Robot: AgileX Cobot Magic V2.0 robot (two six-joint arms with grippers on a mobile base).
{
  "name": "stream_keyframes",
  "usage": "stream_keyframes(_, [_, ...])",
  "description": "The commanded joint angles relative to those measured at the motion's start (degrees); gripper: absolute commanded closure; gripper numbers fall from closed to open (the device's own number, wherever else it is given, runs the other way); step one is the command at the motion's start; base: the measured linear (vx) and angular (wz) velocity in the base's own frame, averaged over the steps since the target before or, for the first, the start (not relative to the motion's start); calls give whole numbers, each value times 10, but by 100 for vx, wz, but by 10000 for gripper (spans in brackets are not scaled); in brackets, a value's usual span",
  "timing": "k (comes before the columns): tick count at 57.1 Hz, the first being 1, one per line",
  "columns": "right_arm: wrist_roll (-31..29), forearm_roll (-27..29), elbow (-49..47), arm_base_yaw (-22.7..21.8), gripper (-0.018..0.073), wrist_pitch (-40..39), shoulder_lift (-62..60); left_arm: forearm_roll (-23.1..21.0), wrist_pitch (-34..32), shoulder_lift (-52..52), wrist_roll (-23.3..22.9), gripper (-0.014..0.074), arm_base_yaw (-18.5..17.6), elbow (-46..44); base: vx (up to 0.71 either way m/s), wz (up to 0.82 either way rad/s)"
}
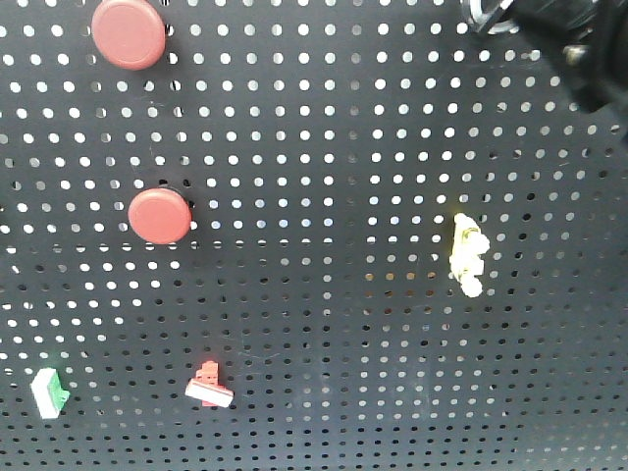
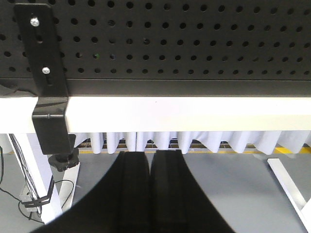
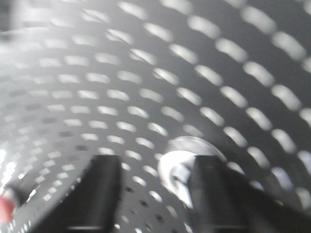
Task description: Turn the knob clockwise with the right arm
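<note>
The knob (image 3: 187, 167) is being straddled, not yet pinched, by the spread right tool (image 3: 155, 189) at the pegboard's (image 1: 324, 196) one o'clock corner; rotation is judged outstanding. The left tool (image 2: 149, 170) is being held pressed together.

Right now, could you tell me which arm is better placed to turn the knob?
The right. Its gripper has fingers either side of the knob, though the view is blurred. The left gripper sits shut below the pegboard.

Black pegboard (image 2: 194, 43), white table frame (image 2: 194, 112), grey floor (image 2: 228, 179).
</note>
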Motion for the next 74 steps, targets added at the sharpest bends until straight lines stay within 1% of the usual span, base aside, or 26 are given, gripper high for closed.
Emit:
stream_keyframes(1, [-61, -49, -24, -2, 106, -59, -26, -4, -42, -6, -3, 603, 1, 6, 0, 0])
stream_keyframes(9, [-170, -52, -23, -2, 119, -65, -50, -4, -42, -6, -3, 603, 1, 6, 0, 0])
stream_keyframes(15, [-263, -46, -16, -2, 161, -68, -73, -4, -42, -6, -3, 603, 1, 6, 0, 0])
stream_keyframes(21, [-345, -46, 13, -2, 256, -47, -101, -4, -42, -6, -3, 603, 1, 6, 0, 0])
stream_keyframes(27, [-426, -41, 62, -2, 426, -12, -139, -4, -42, -6, -3, 603, 1, 6, 0, 0])
stream_keyframes(30, [-465, -28, 94, -2, 525, 4, -160, -4, -42, -6, -3, 603, 1, 6, 0, 0])
stream_keyframes(32, [-494, -16, 115, -2, 575, 15, -173, -4, -42, -6, -3, 603, 1, 6, 0, 0])
stream_keyframes(37, [-565, 27, 170, -2, 574, 51, -209, -4, -42, -6, -3, 603, 1, 6, 0, 0])
stream_keyframes(42, [-621, 79, 225, -2, 574, 82, -242, -4, -42, -6, -3, 603, 1, 6, 0, 0])
stream_keyframes(47, [-654, 109, 269, -2, 574, 97, -274, -4, -42, -6, -3, 603, 1, 6, 0, 0])
stream_keyframes(52, [-657, 121, 302, -2, 573, 98, -300, -4, -42, -6, -3, 603, 1, 6, 0, 0])
stream_keyframes(63, [-655, 120, 345, -2, 573, 98, -326, -4, -43, -6, -3, 604, 1, 6, 0, 0])
stream_keyframes(74, [-655, 117, 351, -2, 573, 99, -325, -4, -43, -6, -3, 603, 1, 6, 0, 0])
